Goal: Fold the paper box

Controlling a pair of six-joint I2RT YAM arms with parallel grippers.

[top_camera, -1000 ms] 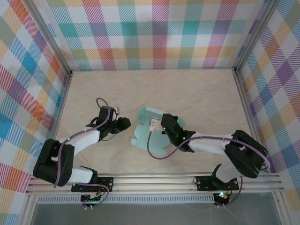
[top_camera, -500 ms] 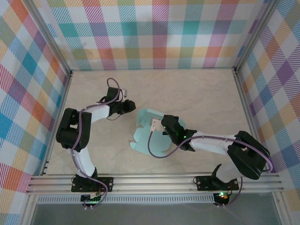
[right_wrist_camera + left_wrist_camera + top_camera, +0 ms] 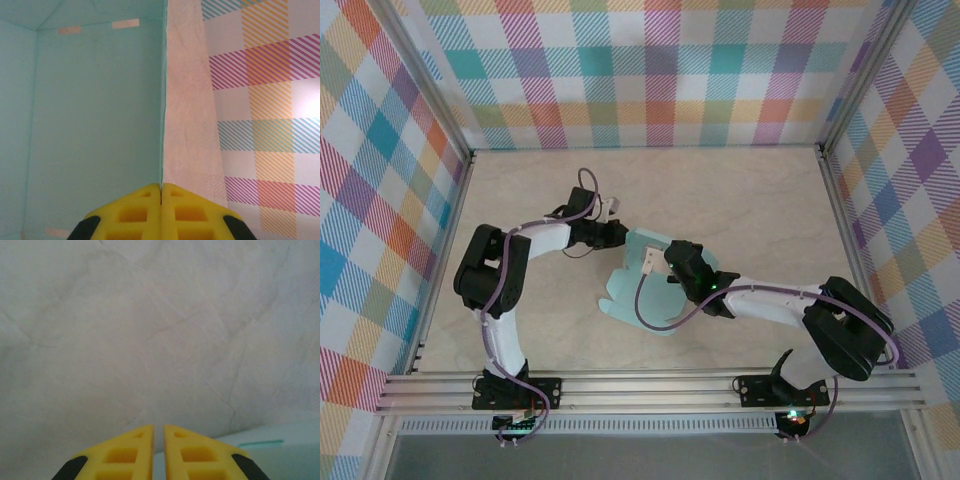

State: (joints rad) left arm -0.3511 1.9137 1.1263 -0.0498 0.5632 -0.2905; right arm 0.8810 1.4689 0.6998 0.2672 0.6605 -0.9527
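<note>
Marbled tabletop (image 3: 740, 200), paper box (image 3: 95, 125) edge between right fingers (image 3: 135, 210) (tight together)

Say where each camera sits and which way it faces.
Top external: above and behind, looking down on the table; left arm and right arm show, box at their tips.
Left wrist: low, facing the table; jaws a slit apart, box edge lower right.
Right wrist: facing along the box's edge toward the wall; jaws shut on that edge.
All share the box.

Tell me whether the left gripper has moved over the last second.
Yes. The left gripper has swung away from the front rail and rightward, reaching the paper box's far corner.
</note>
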